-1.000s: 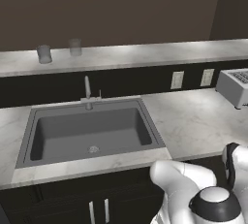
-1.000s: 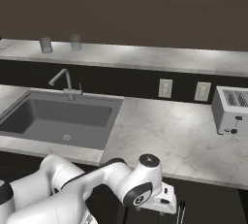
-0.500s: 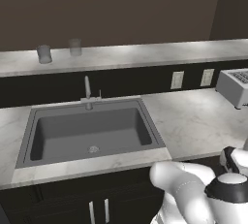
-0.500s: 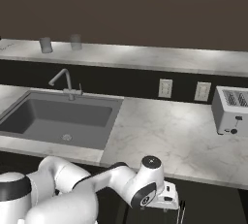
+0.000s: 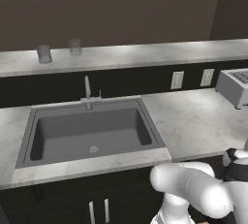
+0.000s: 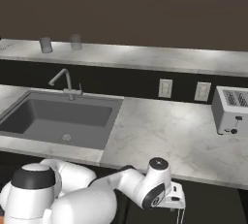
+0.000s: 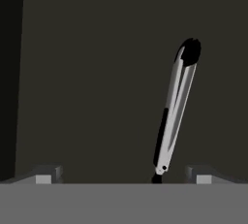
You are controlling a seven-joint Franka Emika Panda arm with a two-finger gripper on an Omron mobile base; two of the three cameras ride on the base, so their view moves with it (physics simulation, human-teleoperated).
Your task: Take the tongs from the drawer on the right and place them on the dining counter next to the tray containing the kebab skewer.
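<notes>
The tongs, slim and silvery with a dark tip, lie on the dark floor of the open drawer, just right of centre in the hand view. My gripper hangs over them, open, and one end of the tongs lies between its two fingertips. In the right base view the gripper sits low, below the front edge of the worktop. The dining counter runs along the back, raised behind the sink. The tray and the kebab skewer are out of view.
A grey sink with a tap is set in the marble worktop. A toaster stands at its right end. Two grey cups stand on the dining counter at the left. Wall sockets sit below that counter.
The arm has swung a little further right and lower in front of the cabinets. The jaws have stayed open, and nothing else has moved.
</notes>
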